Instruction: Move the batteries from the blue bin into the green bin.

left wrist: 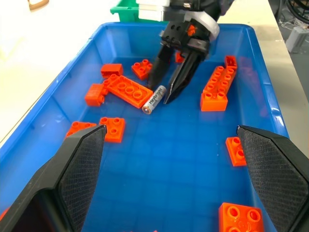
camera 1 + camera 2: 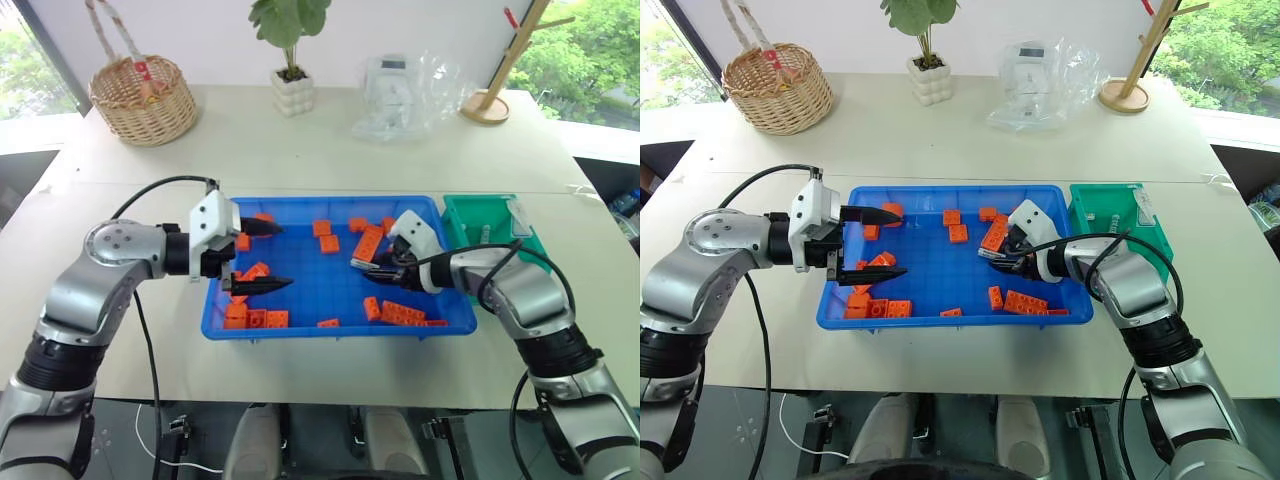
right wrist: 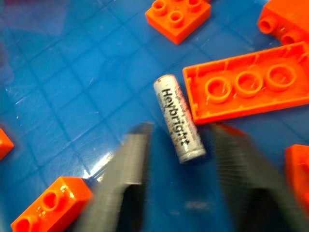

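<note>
A: Where is the battery (image 3: 179, 118) found?

B: It lies flat on the floor of the blue bin (image 2: 330, 205), toward the right side, just beside a long orange brick (image 3: 244, 87). The right gripper (image 1: 166, 94) is lowered over it, fingers partly closed to either side, no pinch yet seen. The left gripper (image 1: 171, 169) is held spread over the bin's left part.

A: What could fail?

B: The battery may be rolled away, or the brick caught instead. The green bin (image 2: 465, 215) is set just right.
</note>
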Robot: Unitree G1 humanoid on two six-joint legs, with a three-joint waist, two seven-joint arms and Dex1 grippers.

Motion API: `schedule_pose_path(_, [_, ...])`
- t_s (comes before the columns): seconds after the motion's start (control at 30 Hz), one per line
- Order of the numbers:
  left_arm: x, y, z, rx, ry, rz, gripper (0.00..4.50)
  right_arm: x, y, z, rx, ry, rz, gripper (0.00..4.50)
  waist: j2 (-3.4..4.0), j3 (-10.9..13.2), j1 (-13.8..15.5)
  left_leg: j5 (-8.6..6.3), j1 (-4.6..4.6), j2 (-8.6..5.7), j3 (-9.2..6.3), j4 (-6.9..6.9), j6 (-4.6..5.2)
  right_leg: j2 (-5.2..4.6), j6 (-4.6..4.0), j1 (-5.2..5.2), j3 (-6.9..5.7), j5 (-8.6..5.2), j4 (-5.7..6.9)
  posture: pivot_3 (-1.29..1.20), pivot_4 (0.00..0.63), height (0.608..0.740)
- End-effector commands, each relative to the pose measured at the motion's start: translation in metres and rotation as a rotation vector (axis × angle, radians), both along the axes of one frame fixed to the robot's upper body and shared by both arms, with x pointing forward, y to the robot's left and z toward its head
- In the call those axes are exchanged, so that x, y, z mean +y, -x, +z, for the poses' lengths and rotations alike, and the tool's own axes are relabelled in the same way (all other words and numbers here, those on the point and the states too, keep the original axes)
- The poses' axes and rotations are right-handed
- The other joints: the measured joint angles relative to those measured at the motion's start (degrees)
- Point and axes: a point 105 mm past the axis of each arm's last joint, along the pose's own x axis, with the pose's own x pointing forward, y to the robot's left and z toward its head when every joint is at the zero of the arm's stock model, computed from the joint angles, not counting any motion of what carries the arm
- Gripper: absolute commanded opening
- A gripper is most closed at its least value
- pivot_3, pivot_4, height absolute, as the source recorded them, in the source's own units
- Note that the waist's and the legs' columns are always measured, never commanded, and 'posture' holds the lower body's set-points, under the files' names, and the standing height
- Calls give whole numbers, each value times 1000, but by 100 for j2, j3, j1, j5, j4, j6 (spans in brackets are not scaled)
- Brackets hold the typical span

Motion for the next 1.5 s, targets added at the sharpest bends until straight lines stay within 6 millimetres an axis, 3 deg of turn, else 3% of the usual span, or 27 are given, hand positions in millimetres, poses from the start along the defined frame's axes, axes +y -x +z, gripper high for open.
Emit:
schedule_pose_path(0.03, [-1, -2, 14, -57, 11, -8, 4500, 0, 3, 4, -21, 4, 8, 68, 0, 0, -21, 0, 0, 0, 0, 0, 0, 0, 0, 0, 0, 0, 0, 0, 150, 736])
schedule_pose_path(0.17, [-3, -3, 14, -57, 14, -15, 4500, -5, 4, 23, -74, 2, 7, 44, 0, 0, -31, 0, 2, 0, -3, 0, 0, 0, 1, 0, 1, 0, 0, 0, 150, 736])
schedule_pose_path(0.23, [-3, -3, 13, -55, 13, -18, 4500, -11, 1, 49, -119, -43, -8, 44, 0, 0, -29, 0, 1, 1, -3, -1, 0, 1, 1, 0, 0, 0, 0, 0, 150, 736])
schedule_pose_path(0.37, [-3, -3, 11, -49, 9, -26, 4500, -47, -4, 111, -205, -125, -104, 44, 6, 4, -17, 0, 1, 1, -3, -1, 0, -4, 1, -4, 3, 0, 1, 0, 150, 736])
schedule_pose_path(0.47, [-2, -2, 9, -44, 7, -31, 4500, -85, -3, 133, -243, -94, -200, 44, -2, -1, 16, 0, 0, 1, -3, -3, 0, -4, -1, 0, 0, -1, -5, 0, 150, 736])
schedule_pose_path(0.6, [-2, -2, 6, -29, 7, -39, 4500, -130, 2, 124, -234, 15, -322, 44, -7, -4, 3, -2, 1, 0, 0, -14, 2, -4, -3, 3, -9, -2, -10, 0, 150, 736])
schedule_pose_path(0.8, [4, -5, 6, -15, 8, -24, 4500, -151, 4, 106, -232, 90, -393, 3056, -5, -3, -78, -1, 13, 2, 3, -12, 2, -3, 1, -1, 3, 0, -3, 0, 150, 736])
schedule_pose_path(0.9, [10, -9, 9, -9, 18, 0, 4500, -151, 4, 111, -292, 103, -350, 4451, -5, -3, -53, -1, 15, 3, 1, -12, 2, 1, 1, 0, 3, 0, -2, 0, 150, 736])
schedule_pose_path(1.0, [22, -13, 16, -5, 28, 37, 4500, -144, 27, 124, -365, 112, -103, 4451, -3, -2, -11, -1, 8, 2, 2, -12, 2, 1, 4, -2, 2, -1, -5, 0, 150, 736])
schedule_pose_path(1.07, [32, -15, 20, -7, 24, 63, 4500, -153, 42, 125, -346, 144, -17, 4451, -3, -1, 5, -2, 3, 0, 4, -13, 2, 0, 13, 0, 1, -7, -5, 0, 150, 736])
schedule_pose_path(1.23, [72, -17, 32, 13, 5, 154, 4500, -204, 54, 128, -309, 200, -51, 4451, -3, -2, -45, -3, 14, 0, 13, -9, 5, -8, 10, 10, 3, -10, -12, 0, 150, 736])
schedule_pose_path(1.33, [98, -6, 41, 110, 26, 168, 4500, -235, 64, 122, -261, 212, -96, 4451, -3, -1, -69, -3, 19, 2, 20, -10, 4, -6, -6, 10, 3, -18, -9, 0, 150, 736])
schedule_pose_path(1.5, [124, -3, 41, 114, -11, 224, 4500, -249, 70, 107, -216, 196, -95, 4451, 9, -1, -66, -3, 22, 5, 25, -15, 4, -7, -7, 5, 3, -19, -3, 0, 150, 736])
